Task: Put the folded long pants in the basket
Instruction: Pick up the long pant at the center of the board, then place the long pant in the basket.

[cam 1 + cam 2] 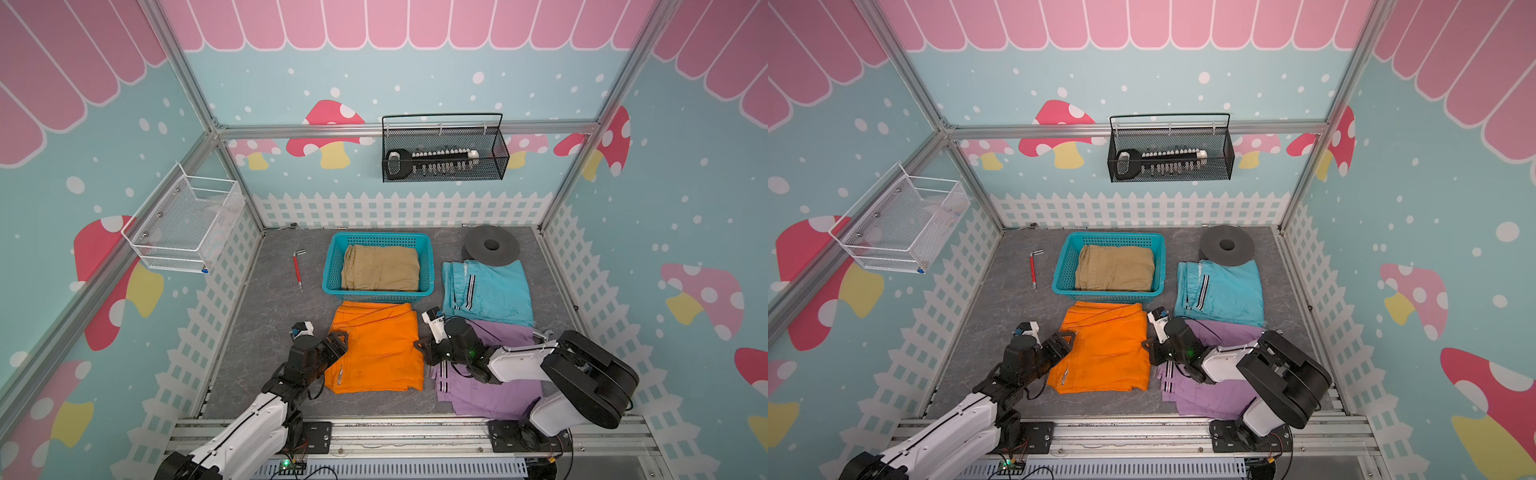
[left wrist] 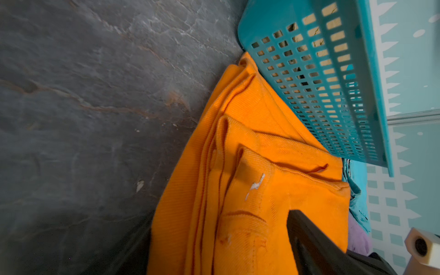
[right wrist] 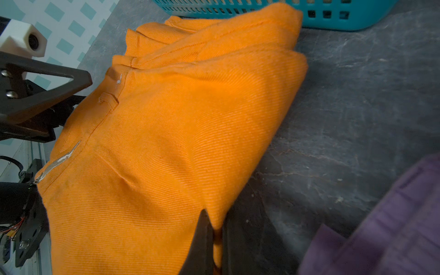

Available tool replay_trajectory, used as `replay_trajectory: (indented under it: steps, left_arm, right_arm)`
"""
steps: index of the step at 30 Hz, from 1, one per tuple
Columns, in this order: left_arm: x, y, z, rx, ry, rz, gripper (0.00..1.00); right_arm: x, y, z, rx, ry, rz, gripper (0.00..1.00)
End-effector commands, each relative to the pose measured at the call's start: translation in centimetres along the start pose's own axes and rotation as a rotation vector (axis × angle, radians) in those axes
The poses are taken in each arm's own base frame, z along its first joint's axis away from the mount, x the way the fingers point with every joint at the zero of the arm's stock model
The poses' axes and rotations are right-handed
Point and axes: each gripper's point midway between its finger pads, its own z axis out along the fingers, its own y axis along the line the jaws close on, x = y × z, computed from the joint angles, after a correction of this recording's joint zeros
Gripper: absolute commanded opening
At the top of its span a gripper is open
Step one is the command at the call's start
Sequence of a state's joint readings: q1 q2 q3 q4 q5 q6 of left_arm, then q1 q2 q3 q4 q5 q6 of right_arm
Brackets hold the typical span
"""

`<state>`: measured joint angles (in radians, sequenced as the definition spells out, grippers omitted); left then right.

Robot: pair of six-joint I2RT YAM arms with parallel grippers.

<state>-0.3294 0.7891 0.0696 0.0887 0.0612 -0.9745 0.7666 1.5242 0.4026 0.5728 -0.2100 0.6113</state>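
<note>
Right gripper [image 3: 215, 229] is clenched on the right edge of the orange pants [image 1: 376, 347], with a fold of cloth pinched between its fingers. Left gripper [image 1: 338, 338] sits at the same pants' left edge with jaws spread apart, one finger [image 2: 309, 240] above the cloth. The orange pants lie on the grey tabletop [image 1: 270, 332], their far edge touching the front wall of the turquoise basket [image 1: 376, 296]. Tan pants [image 1: 380, 268] are folded inside the basket. Teal pants [image 1: 490, 291] are on the table right of the basket. Lilac pants [image 1: 490, 395] are just in front of them, partly under the right arm. Grey disc [image 1: 492, 245] overlaps the teal pants' far edge. Red tool [image 1: 297, 270] lies left of the basket, apart from it. Black wire basket [image 1: 444, 166] hangs on the back wall, white mesh basket [image 1: 183, 232] on the left wall.
</note>
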Motion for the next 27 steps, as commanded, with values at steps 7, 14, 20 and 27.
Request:
replay_trajectory:
  steps: [7, 14, 20, 27]
  left_arm:
    - [5.3, 3.8, 0.6, -0.093, 0.215, -0.024, 0.13]
    - [5.3, 2.4, 1.2, -0.084, 0.267, 0.010, 0.00]
    - [3.7, -3.0, -0.1, 0.079, 0.266, 0.032, 0.00]
    - [0.4, -10.2, -4.0, 0.290, 0.189, 0.064, 0.00]
  right_arm:
    - [-1.9, 1.8, 0.0, -0.049, -0.045, -0.016, 0.00]
    - [-2.4, 2.6, -0.7, -0.065, -0.067, -0.029, 0.00]
    - [-4.0, 5.3, -2.7, -0.112, -0.110, -0.082, 0.00]
    - [-7.8, 8.0, -7.4, -0.161, -0.249, -0.115, 0.00]
